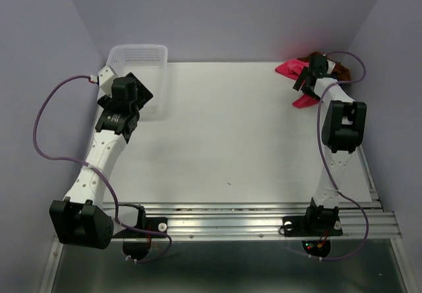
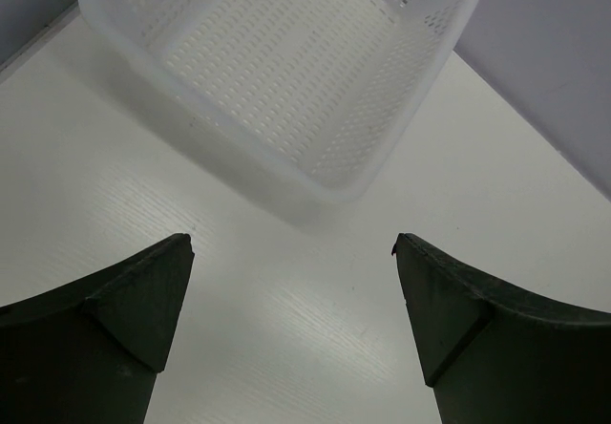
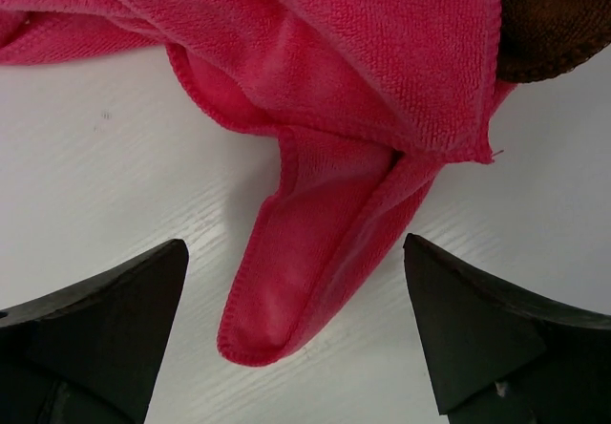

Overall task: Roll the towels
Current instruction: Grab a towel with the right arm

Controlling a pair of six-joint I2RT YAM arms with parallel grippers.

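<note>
Right gripper, fingers wide apart, straddles a pink towel flap, holding nothing, brown towel mostly cut off; left gripper, equally spread, faces basket.

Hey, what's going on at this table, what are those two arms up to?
Two robot arms are meant to roll up towels, but neither towel is rolled yet. The right pincer is open over a loose corner of the crumpled pink towel at the far right corner of the table, with the brown towel bunched against it. The left pincer is open too, holding nothing, pointed at an empty white basket at the far left.
</note>
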